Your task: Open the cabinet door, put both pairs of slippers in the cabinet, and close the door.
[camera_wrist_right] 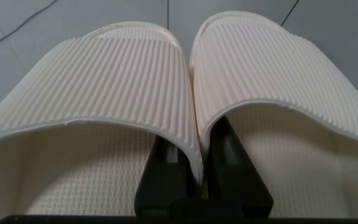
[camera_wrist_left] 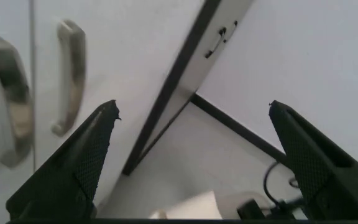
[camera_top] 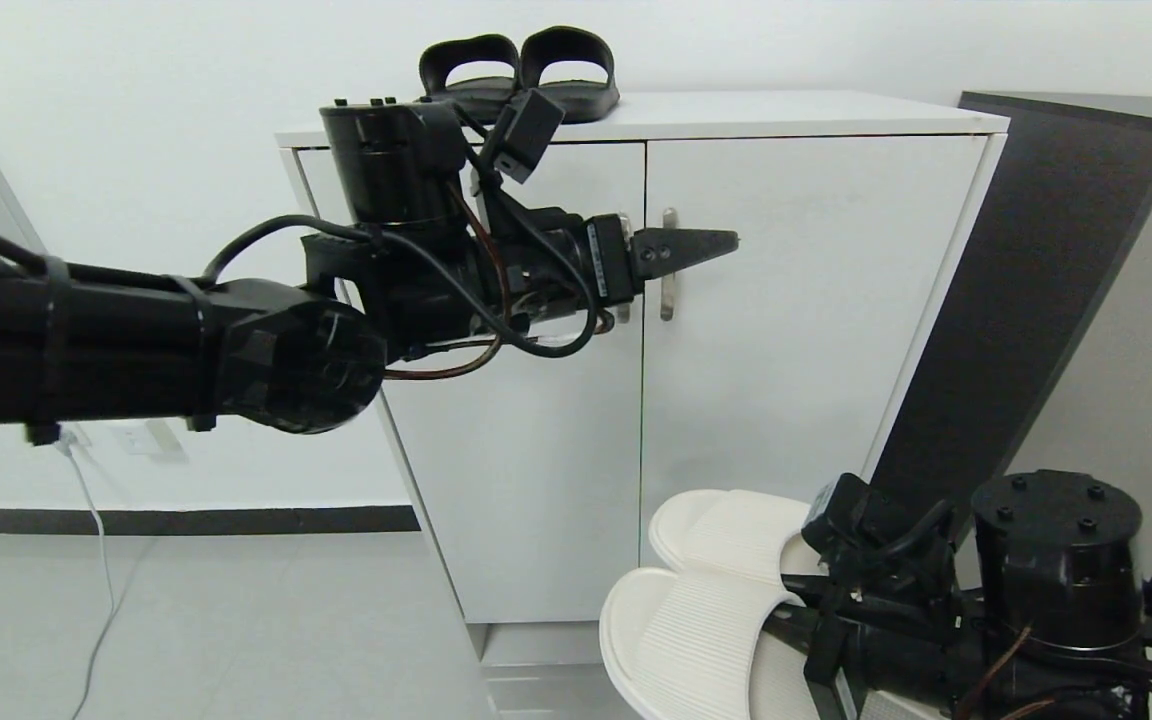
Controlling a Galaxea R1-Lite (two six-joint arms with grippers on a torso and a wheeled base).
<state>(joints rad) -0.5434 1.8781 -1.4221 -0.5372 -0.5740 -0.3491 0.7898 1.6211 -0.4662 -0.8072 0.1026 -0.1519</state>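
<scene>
A white two-door cabinet (camera_top: 796, 330) stands with both doors closed, its two metal handles (camera_top: 669, 262) meeting at the centre seam. A pair of black slippers (camera_top: 521, 68) rests on its top. My left gripper (camera_top: 726, 240) hovers level with the handles, just in front of the right door. In the left wrist view the left gripper (camera_wrist_left: 193, 109) is wide open with nothing in it, and the handles (camera_wrist_left: 70, 74) lie off to one side. My right gripper (camera_wrist_right: 197, 165) is shut on the touching inner walls of a pair of white ribbed slippers (camera_top: 696, 600), held low before the cabinet's right door.
A dark grey cabinet (camera_top: 1036, 300) stands close against the white one's right side. A white cable (camera_top: 101, 560) hangs from a wall socket to the grey floor on the left. Open floor lies left of the cabinet.
</scene>
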